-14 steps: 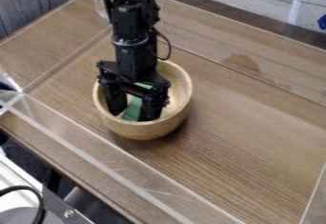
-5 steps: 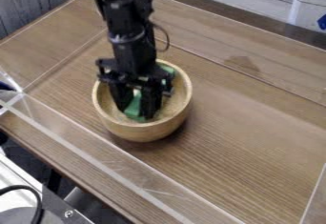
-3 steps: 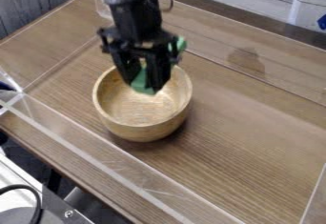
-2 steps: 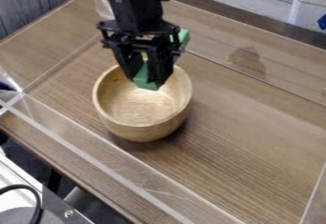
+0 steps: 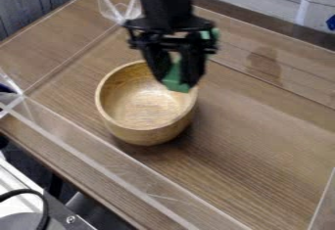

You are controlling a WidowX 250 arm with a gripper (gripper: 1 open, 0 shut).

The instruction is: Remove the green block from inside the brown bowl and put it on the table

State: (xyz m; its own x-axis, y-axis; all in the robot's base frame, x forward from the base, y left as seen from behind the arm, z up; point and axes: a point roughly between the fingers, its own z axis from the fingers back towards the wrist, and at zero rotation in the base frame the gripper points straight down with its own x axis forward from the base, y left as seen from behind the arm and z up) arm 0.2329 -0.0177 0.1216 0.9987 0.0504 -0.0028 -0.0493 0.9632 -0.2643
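My black gripper (image 5: 179,80) hangs pointing down over the right rim of the brown bowl (image 5: 132,105), shut on the green block (image 5: 177,69). The block sits tilted between the two fingers (image 5: 159,66), lifted clear of the bowl, its lower end just above the rim. The bowl's pale inside lies bare. The bowl rests on the wood-grain table (image 5: 249,146), left of centre.
Low clear acrylic walls (image 5: 78,141) edge the table along the front and left. A dark reflection of the arm shows to the right of the gripper. Bare wood stretches to the right and front of the bowl.
The gripper has risen out of the bowl with the green block and moved to the right, from above the bowl's middle to above its right rim.
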